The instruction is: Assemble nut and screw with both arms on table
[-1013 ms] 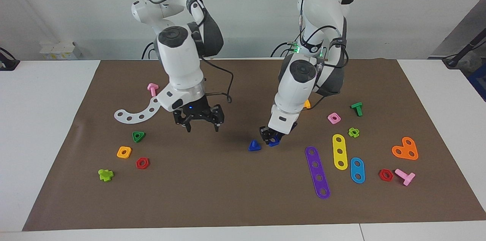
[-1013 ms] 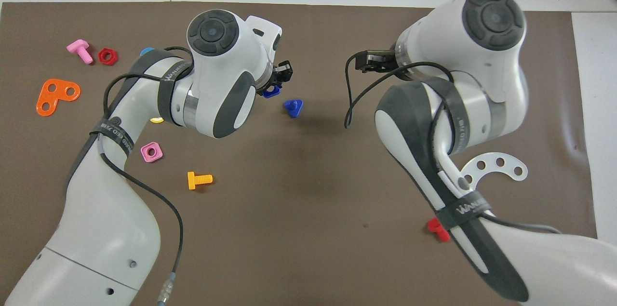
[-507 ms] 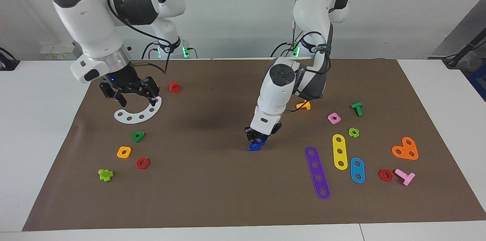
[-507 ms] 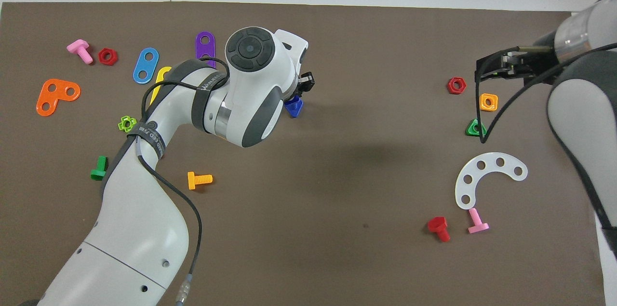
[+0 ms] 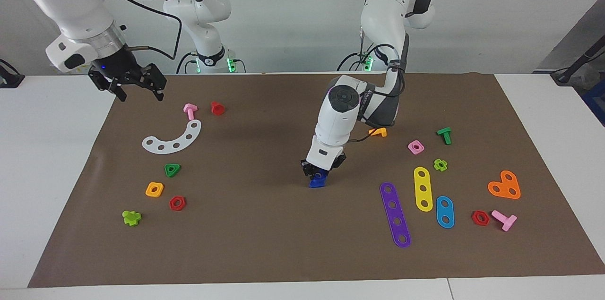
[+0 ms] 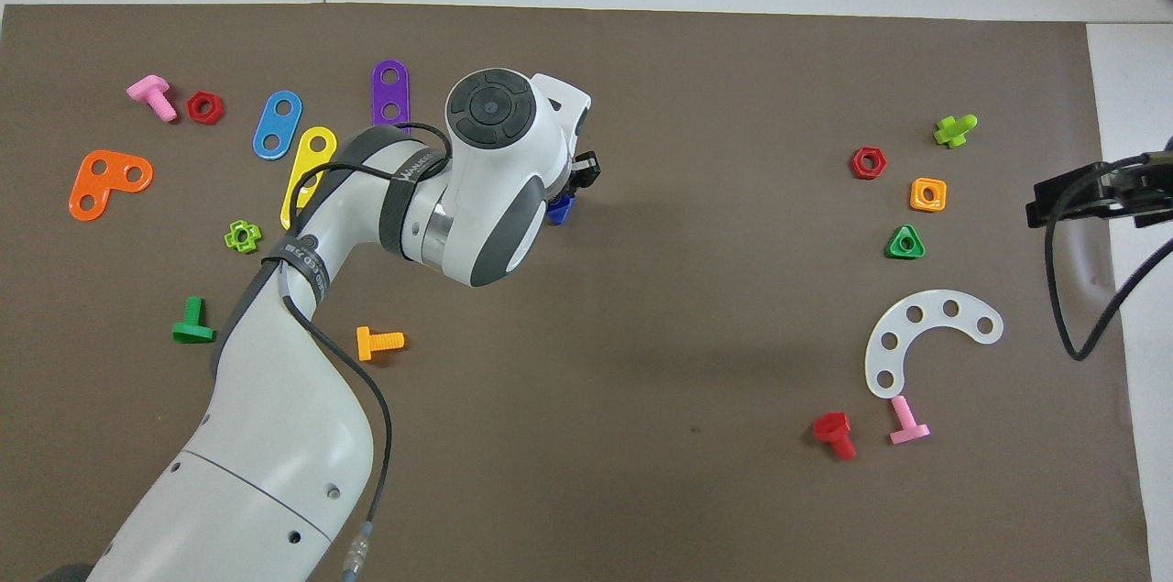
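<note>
You see the blue nut (image 5: 321, 175) pinched in the left end effector (image 5: 317, 173), whose fingers are closed on it, low over the middle of the brown mat (image 5: 264, 234). Right under it the dark-blue screw (image 5: 317, 183) lies on the mat, and the nut looks to be touching it or just above it; you cannot tell which. From overhead only a sliver of that blue pair shows past the left arm's wrist (image 6: 495, 170). Toward the left arm's end of the desk (image 5: 47, 158) you find a purple strip (image 5: 395, 214), a yellow strip (image 5: 423, 188) and a blue strip (image 5: 445, 211) lying side by side, with a pink square nut (image 5: 415, 147) and an orange bolt (image 5: 379, 132) nearer the robots. The right end effector (image 5: 137, 90) hangs high over the mat's edge at the right arm's end, its fingers spread apart and holding nothing. Under and near it lie a white curved plate (image 5: 172, 140), a pink bolt (image 5: 190, 110) and a red bolt (image 5: 217, 108). Farther from the robots sit a green triangular nut (image 5: 172, 169), an orange square nut (image 5: 154, 189) and a red hex nut (image 5: 177, 203).
</note>
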`<state>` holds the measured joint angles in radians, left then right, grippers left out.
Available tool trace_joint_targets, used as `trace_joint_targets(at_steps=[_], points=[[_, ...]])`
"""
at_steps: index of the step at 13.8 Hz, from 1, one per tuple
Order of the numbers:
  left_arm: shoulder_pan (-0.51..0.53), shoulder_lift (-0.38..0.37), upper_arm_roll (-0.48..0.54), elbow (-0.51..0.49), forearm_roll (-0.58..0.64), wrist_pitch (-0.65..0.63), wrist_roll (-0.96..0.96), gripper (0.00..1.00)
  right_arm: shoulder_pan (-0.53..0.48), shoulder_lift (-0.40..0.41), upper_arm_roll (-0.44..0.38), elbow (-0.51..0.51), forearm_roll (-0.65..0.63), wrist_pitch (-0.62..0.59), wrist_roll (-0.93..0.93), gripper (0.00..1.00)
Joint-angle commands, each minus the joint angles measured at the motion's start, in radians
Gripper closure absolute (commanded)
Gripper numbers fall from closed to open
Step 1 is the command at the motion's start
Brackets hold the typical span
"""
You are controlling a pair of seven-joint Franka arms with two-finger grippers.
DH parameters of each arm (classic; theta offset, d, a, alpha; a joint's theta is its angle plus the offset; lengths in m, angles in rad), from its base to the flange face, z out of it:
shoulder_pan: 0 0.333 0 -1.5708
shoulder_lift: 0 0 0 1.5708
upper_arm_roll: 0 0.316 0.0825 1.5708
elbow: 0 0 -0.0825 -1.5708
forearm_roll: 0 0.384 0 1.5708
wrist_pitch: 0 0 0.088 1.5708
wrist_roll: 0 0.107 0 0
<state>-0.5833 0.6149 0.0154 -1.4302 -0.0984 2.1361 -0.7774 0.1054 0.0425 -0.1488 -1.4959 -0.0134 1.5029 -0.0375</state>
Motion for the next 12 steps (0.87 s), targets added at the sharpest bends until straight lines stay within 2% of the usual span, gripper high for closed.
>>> trace_joint_targets(at_steps=[1, 3, 5, 7, 8, 9, 12], points=[[-0.016, -0.004, 0.015, -0.038, -0.006, 0.025, -0.011, 0.99, 0.000, -0.053, 0.012, -0.032, -0.026, -0.018, -0.047, 0.00], [-0.020, 0.005, 0.015, -0.048, -0.006, 0.047, -0.016, 0.99, 0.007, -0.056, 0.020, -0.032, -0.074, -0.018, -0.053, 0.00], [-0.020, 0.005, 0.018, -0.055, -0.006, 0.061, -0.014, 0.99, 0.002, -0.062, 0.021, -0.049, -0.068, -0.001, -0.051, 0.00], [-0.021, 0.005, 0.018, -0.064, -0.004, 0.061, -0.014, 0.91, 0.007, -0.079, 0.020, -0.084, -0.068, 0.014, -0.050, 0.00], [-0.021, 0.005, 0.018, -0.068, -0.003, 0.067, -0.014, 0.91, 0.007, -0.081, 0.021, -0.089, -0.068, 0.014, -0.050, 0.00], [-0.021, 0.005, 0.018, -0.070, -0.003, 0.071, -0.014, 0.83, 0.007, -0.081, 0.021, -0.084, -0.068, 0.014, -0.051, 0.00], [-0.021, 0.005, 0.018, -0.061, 0.017, 0.068, -0.013, 0.17, 0.010, -0.078, 0.026, -0.075, -0.066, 0.008, -0.045, 0.00]])
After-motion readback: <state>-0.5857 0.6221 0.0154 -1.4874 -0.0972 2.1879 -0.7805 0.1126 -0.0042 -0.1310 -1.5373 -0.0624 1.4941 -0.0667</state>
